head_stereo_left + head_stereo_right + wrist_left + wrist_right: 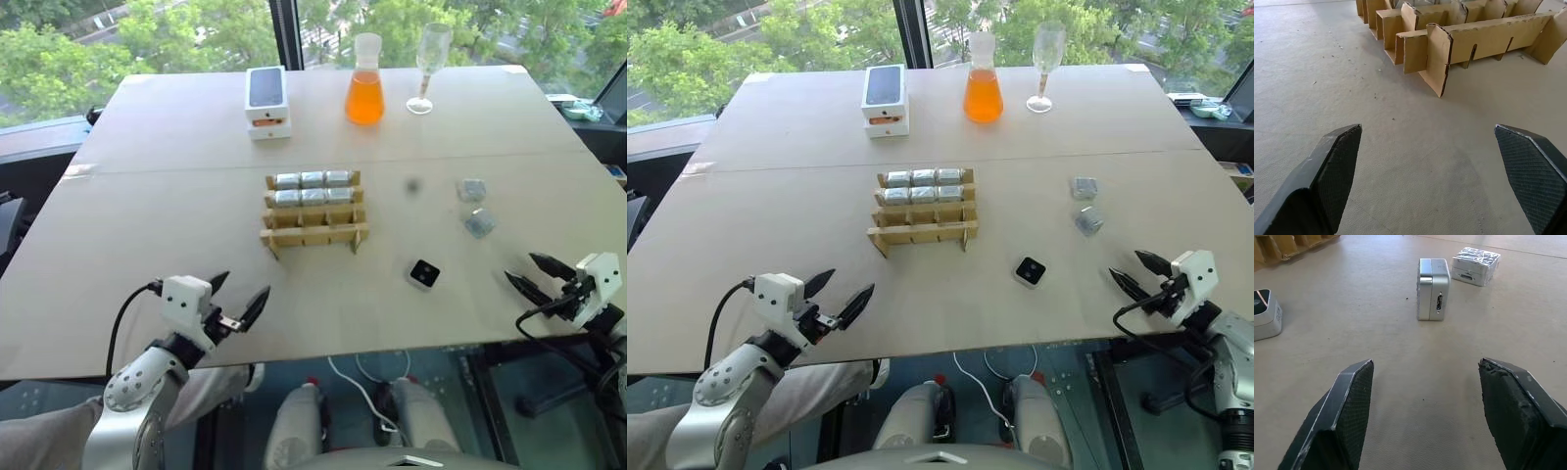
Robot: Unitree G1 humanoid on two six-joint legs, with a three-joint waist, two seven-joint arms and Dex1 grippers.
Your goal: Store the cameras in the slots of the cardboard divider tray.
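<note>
The cardboard divider tray (313, 235) sits mid-table; its two far rows hold several silvery cameras (313, 180), and the two near rows stand empty. Three cameras lie loose to its right: two silvery ones (472, 189) (479, 223) and one showing a black face (424, 273). My left gripper (243, 286) hovers open and empty near the table's front edge, left of and short of the tray (1484, 36). My right gripper (521, 267) is open and empty at the front right, aimed at the loose cameras (1432, 289) (1475, 265), with the black-faced one (1265, 313) off to the side.
At the back of the table stand a white phone box (266, 101), a flask of orange liquid (364, 88) and a wine glass (428, 64). The table's front edge runs just below both grippers. Bare tabletop lies between the tray and the loose cameras.
</note>
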